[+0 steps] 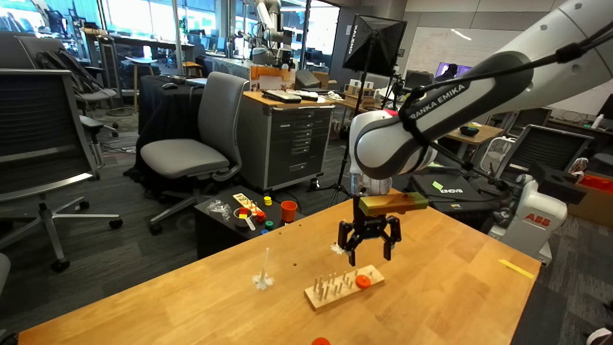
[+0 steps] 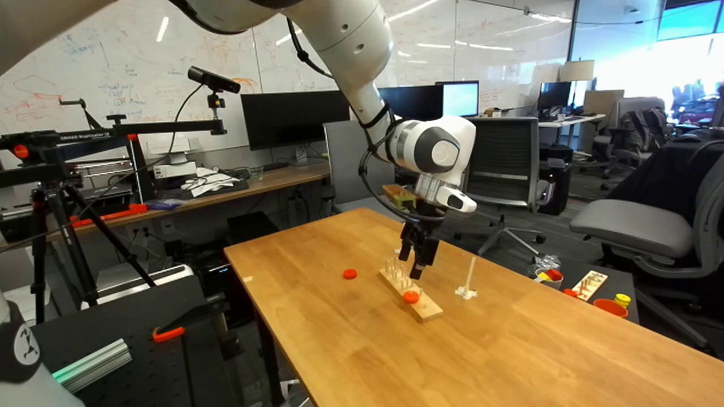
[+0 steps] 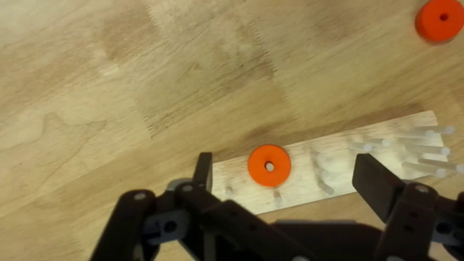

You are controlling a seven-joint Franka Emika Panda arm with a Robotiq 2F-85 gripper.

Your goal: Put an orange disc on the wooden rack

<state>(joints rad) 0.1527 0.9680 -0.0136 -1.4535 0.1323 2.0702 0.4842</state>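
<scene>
The wooden rack (image 1: 376,275) is a light, narrow board with several upright pegs; it lies on the table in both exterior views (image 2: 430,311). It also crosses the lower part of the wrist view (image 3: 301,185). An orange disc (image 3: 269,177) sits around a short peg on the rack, also seen in the exterior views (image 1: 363,281) (image 2: 410,297). Another orange disc (image 2: 350,274) lies flat on the bare table beside the rack; it is at the wrist view's top right corner (image 3: 438,25). My gripper (image 1: 369,258) is open and empty above the rack, its fingers (image 3: 284,163) apart.
A thin upright stick (image 1: 265,263) stands on the wooden table (image 1: 191,306), fixed with tape, past the rack (image 2: 469,276). A low black side table (image 1: 215,239) holds an orange cup (image 1: 288,211), a small pot and several coloured discs.
</scene>
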